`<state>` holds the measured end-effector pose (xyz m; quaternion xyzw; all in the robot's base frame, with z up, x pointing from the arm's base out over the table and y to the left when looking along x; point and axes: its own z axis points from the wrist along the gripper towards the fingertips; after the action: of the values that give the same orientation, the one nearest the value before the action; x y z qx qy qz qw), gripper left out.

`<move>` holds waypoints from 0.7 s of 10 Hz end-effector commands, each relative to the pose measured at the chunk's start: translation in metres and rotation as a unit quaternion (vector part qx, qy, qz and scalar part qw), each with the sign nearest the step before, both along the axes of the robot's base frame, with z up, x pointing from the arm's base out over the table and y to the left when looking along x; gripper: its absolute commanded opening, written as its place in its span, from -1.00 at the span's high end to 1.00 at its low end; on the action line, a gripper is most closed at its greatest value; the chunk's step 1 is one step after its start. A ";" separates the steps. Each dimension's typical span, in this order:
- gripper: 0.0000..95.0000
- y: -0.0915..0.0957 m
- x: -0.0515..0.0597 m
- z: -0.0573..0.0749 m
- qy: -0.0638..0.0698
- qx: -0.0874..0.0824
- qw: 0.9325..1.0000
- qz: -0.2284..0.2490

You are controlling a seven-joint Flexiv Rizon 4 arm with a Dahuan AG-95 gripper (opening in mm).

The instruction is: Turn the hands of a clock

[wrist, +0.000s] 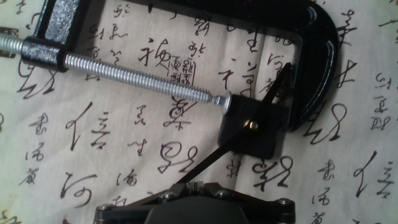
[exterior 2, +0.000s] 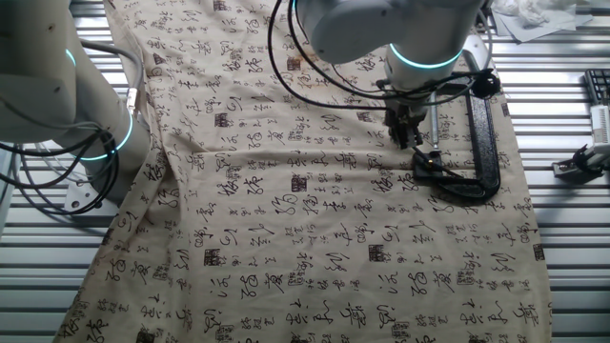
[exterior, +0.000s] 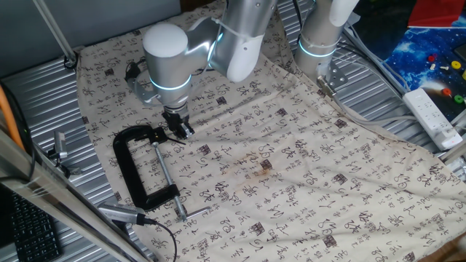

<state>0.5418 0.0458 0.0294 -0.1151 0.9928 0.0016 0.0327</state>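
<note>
A small black clock body (wrist: 249,127) with a brass pivot sits clamped in the jaw of a black C-clamp (wrist: 320,68), pressed by the clamp's silver screw (wrist: 137,78). Its two thin black hands (wrist: 268,99) meet at the pivot. One points up right toward the clamp frame. The other (wrist: 208,162) runs down left and its tip ends at my fingertips. My gripper (wrist: 196,184) is at the bottom edge, fingers closed to a sliver. In the fixed views my gripper (exterior: 180,131) (exterior 2: 416,141) stands low over the clamp's jaw end (exterior: 138,175) (exterior 2: 486,143).
A patterned cloth (exterior: 306,175) covers the table. A second arm's base (exterior: 320,44) (exterior 2: 86,114) stands on it. A white power strip (exterior: 435,116) lies at the right. A silver tool (exterior: 124,213) and a keyboard (exterior: 29,233) lie near the clamp's handle end.
</note>
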 end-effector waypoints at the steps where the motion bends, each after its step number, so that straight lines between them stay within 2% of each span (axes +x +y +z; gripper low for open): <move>1: 1.00 0.001 0.001 0.000 0.000 0.001 1.000 0.000; 7: 1.00 0.004 0.004 -0.001 0.000 0.001 1.000 -0.002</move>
<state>0.5467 0.0505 0.0288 -0.1132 0.9930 0.0025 0.0322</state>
